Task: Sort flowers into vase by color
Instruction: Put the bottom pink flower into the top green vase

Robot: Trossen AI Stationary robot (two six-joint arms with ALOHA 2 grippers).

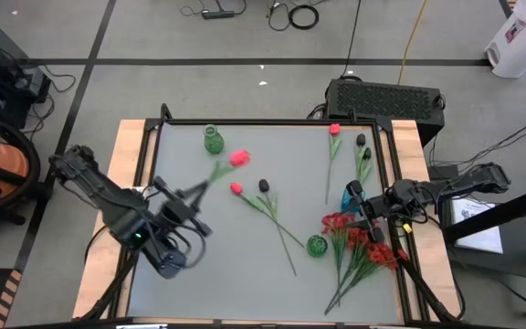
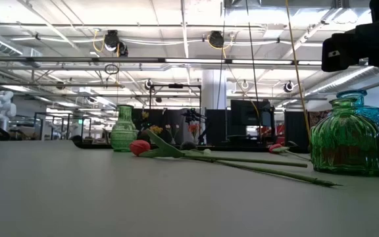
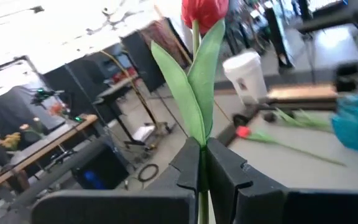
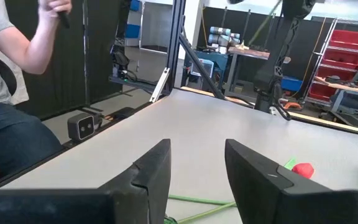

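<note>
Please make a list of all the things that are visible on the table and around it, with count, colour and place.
held tulip: one, red-pink, lifted near the far-left vase
green vases: two, far left and near centre
blue vase: one, right side
loose tulips: five, two red, three black, centre and far right
red bunch: one, near right
person: one, grey shirt, beside the table
left gripper: shut on the tulip's stem
right gripper: open, empty, right side

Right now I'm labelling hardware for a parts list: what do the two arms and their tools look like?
Both arms are dark, jointed links. The left tool ends in two black, blocky angular fingers; a small green light glows on that arm. The right tool has matching flat black fingers, with dark cables running along its arm.
</note>
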